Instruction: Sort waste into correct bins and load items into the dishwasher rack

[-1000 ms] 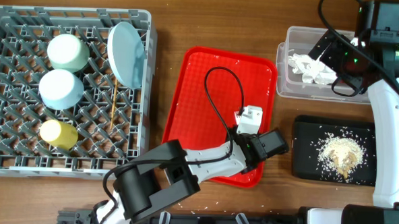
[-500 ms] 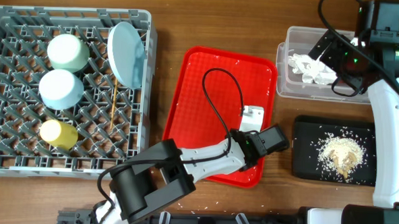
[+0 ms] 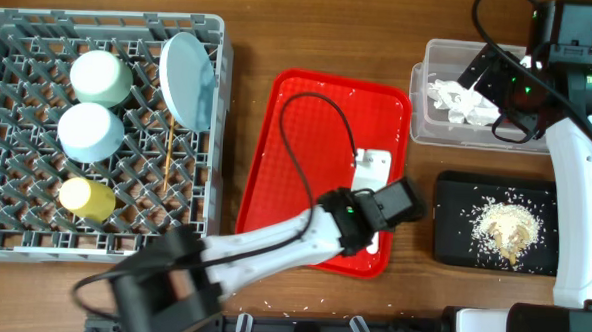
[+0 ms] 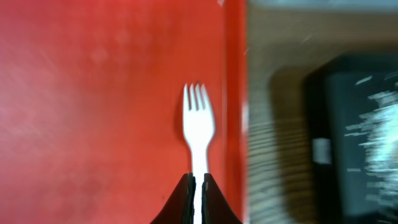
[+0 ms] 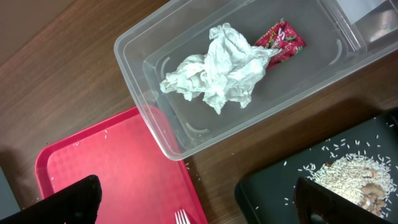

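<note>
My left gripper (image 4: pixel 198 177) is shut on the handle of the white plastic fork (image 4: pixel 199 127), tines pointing away, over the right side of the red serving tray (image 3: pixel 297 136). In the overhead view the left gripper (image 3: pixel 374 174) hides all but the handle end of the fork. The fork tips show in the right wrist view (image 5: pixel 181 218). My right gripper (image 5: pixel 199 208) is open and empty above the clear tub (image 5: pixel 143 93), which holds crumpled tissue (image 5: pixel 217 68) and a red wrapper (image 5: pixel 280 38). The black tray (image 3: pixel 453 243) holds rice (image 3: pixel 503 230).
The grey rack (image 3: pixel 33 230) at the left holds the plate (image 3: pixel 188 79) on edge, the green bowl (image 3: pixel 100 75), the white bowl (image 3: pixel 89 132), the yellow cup (image 3: pixel 86 199) and chopsticks (image 3: pixel 168 160). Rice grains lie on the red tray.
My left arm has swung its elbow down and left, while its gripper has stayed over the red tray's right side, shifting slightly up. The right arm has not moved.
</note>
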Action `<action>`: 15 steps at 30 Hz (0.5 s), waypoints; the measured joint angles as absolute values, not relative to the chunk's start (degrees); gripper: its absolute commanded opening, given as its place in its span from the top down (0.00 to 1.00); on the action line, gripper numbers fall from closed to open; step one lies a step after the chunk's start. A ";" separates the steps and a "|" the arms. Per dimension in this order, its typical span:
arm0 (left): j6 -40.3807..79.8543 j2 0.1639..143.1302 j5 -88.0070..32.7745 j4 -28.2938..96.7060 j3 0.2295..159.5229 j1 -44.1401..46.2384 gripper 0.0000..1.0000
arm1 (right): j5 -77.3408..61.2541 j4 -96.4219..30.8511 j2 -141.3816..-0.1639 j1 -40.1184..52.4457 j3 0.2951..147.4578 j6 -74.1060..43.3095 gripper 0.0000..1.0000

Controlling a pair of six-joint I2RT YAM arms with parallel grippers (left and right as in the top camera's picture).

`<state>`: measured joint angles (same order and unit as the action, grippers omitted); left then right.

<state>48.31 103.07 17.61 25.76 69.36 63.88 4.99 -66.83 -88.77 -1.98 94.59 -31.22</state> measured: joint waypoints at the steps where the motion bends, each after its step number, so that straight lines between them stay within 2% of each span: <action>1: 48.31 100.33 17.54 26.41 69.36 63.33 0.66 | 4.99 -66.83 -88.77 -1.98 94.59 -31.22 0.00; 2: 48.16 98.26 17.54 26.85 69.36 62.76 0.45 | 4.99 -66.83 -88.77 -1.98 94.59 -31.22 0.00; 3: 48.23 96.95 17.47 27.31 69.36 62.30 0.34 | 4.99 -66.83 -88.77 -1.98 94.59 -31.22 0.00; 6: 48.56 95.61 15.84 27.90 69.36 61.17 0.23 | 4.99 -66.81 -88.77 -1.98 94.59 -31.22 0.00; 11: 48.56 102.08 12.36 23.99 69.36 61.21 0.21 | 4.99 -66.83 -88.75 -1.98 94.59 -31.22 0.00; 15: 48.38 108.53 9.72 22.87 69.36 61.41 0.41 | 4.99 -66.83 -88.77 -1.98 94.59 -31.22 0.00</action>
<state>48.38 108.53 9.72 22.87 69.36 61.41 4.99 -66.83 -88.77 -1.98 94.59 -31.22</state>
